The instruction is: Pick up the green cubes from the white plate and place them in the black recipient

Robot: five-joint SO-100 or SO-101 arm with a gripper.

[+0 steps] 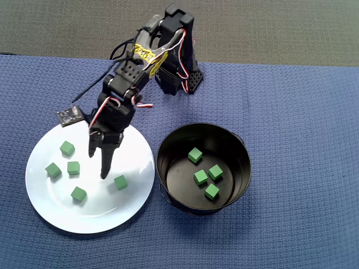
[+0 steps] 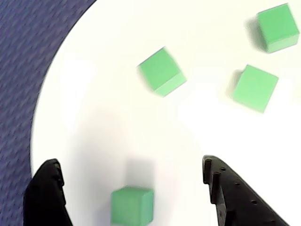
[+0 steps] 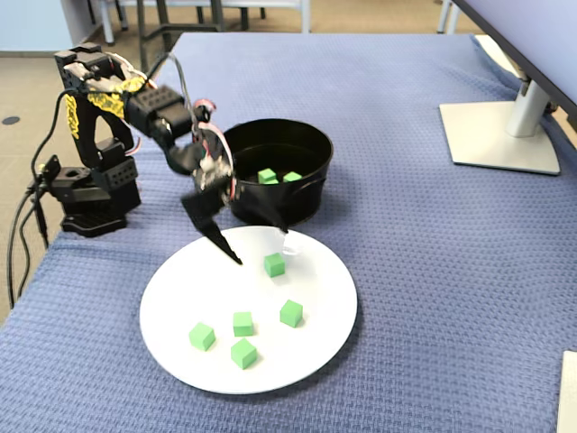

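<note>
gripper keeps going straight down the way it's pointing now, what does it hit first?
Most likely the lone green cube, which the wrist view shows between the open fingers of the gripper. If it slips past the cube, bare white plate is next. Height above the plate is unclear.

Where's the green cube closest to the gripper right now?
In the overhead view, that green cube sits on the white plate's right side, just right of the open gripper, nearest the black pot.

No legible text anywhere.
</note>
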